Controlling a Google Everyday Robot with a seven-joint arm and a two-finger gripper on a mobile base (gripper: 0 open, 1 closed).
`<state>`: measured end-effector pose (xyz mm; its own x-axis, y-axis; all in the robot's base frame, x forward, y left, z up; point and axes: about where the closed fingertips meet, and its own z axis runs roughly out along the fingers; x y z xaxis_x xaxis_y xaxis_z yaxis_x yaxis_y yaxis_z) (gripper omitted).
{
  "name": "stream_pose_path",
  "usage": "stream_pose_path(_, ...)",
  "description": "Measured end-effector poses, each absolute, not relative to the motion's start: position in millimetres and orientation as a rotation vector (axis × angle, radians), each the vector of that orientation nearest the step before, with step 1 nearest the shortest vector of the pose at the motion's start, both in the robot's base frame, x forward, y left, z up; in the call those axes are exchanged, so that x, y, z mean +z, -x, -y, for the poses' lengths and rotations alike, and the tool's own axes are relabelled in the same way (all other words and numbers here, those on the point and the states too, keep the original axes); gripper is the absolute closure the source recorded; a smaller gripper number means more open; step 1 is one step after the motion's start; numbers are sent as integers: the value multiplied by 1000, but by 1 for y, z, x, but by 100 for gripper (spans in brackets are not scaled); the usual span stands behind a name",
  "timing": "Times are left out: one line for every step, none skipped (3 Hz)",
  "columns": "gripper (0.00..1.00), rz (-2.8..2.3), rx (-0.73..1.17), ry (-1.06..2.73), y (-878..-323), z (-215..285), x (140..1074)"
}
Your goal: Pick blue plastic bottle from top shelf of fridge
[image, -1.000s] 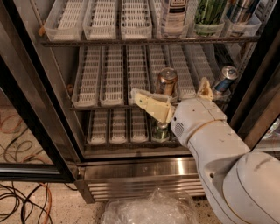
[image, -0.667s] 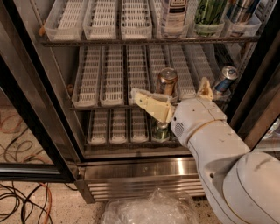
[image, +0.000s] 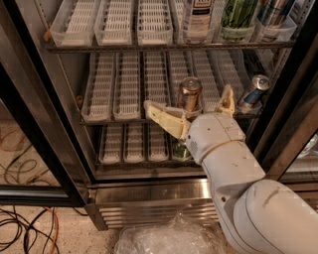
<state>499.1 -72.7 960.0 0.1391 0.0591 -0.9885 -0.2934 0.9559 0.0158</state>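
Observation:
The fridge (image: 149, 196) stands open in front of me. On its top shelf (image: 124, 47), the blue plastic bottle (image: 198, 16) stands in a white lane tray right of centre; only its lower part, with the pale label, shows. My gripper (image: 197, 108) is open, well below the bottle at the height of the middle rack. Its pale yellow fingers (image: 166, 119) are spread wide. A bronze can (image: 190, 93) on the middle rack shows between them, behind the gripper. The gripper holds nothing.
A green bottle (image: 238, 15) and a can (image: 272, 14) stand right of the blue bottle. A blue can (image: 253, 90) lies tilted on the middle rack at right. A greenish can (image: 181, 151) stands on the lower rack. Crumpled clear plastic (image: 171, 238) and cables (image: 25, 225) lie on the floor.

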Motion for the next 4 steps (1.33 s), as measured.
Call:
stream_pose_path(0, -1354, 224, 231, -498, 64, 976)
stream_pose_path(0, -1354, 224, 232, -498, 64, 976)
stream_pose_path(0, -1347, 182, 276, -494, 68, 990)
stream_pose_path(0, -1363, 126, 356, -490, 77, 1020)
